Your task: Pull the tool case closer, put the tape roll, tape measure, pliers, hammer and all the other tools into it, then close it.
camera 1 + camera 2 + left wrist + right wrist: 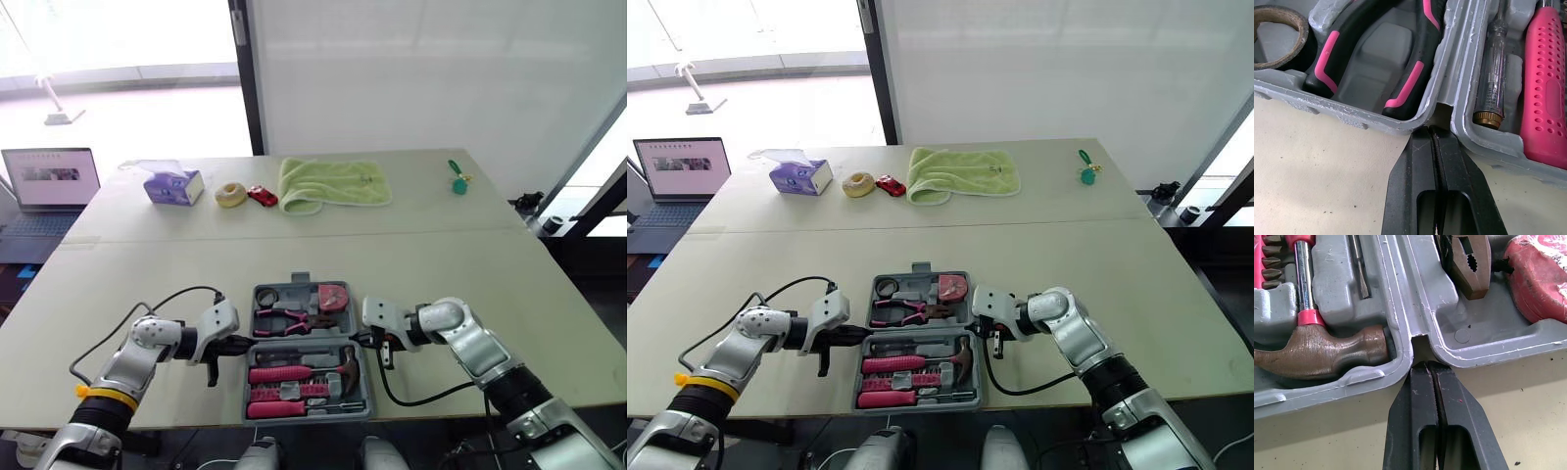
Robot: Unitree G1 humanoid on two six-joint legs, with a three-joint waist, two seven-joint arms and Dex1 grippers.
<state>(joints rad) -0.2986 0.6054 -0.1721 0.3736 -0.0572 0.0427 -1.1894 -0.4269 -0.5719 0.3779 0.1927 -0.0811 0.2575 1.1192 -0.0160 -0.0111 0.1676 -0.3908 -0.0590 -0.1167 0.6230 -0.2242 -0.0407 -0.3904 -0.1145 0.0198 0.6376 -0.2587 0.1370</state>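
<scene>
- Left eye view: an open grey tool case lies on the near part of the beige table, straight ahead, with its two halves side by side, one far and one near. The left gripper meets the case's left end and the right gripper its right end, both at the seam between the halves.
- Right eye view: the far half holds the tape roll, pliers and tape measure; the near half holds the hammer and pink-handled tools.
- Left wrist view: the left fingers are pressed together, holding nothing, with their tips in the hinge notch.
- Right wrist view: the right fingers are likewise pressed together and empty, at the opposite hinge notch, beside the hammer head.
- The hinge runs left to right between the grippers, and each is equally near. Closing likely means folding one half over this line.
</scene>
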